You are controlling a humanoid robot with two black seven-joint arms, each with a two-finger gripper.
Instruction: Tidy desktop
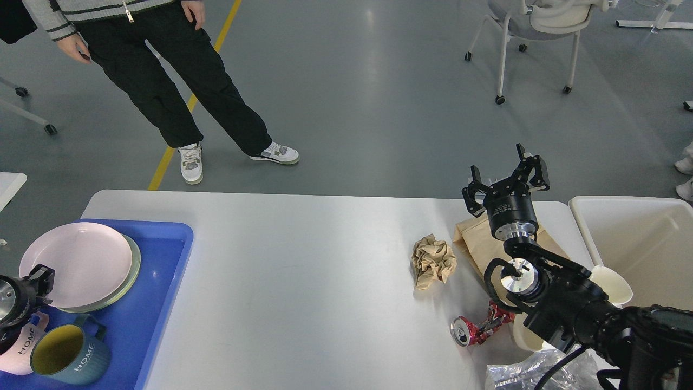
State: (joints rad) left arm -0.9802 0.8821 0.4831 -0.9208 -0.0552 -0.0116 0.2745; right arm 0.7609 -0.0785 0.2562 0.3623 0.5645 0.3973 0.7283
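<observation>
Crockery sits in tray [168, 254]; paper wad [433, 261], bag [476, 244], crushed can [476, 327] remain on your counter [303, 281]. Right gripper [506, 181] jaws spread, empty; left gripper [32, 287] unclear.

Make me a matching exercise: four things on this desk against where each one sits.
Things:
1. pink plate
2. crushed can
3. crumpled paper
4. right tool

Places:
A. raised over the flat brown bag
B. on the desktop, left of the brown bag
C. stacked in the blue tray
D. near the desktop's front edge, beside the right arm

Pairs: 1-C, 2-D, 3-B, 4-A
</observation>
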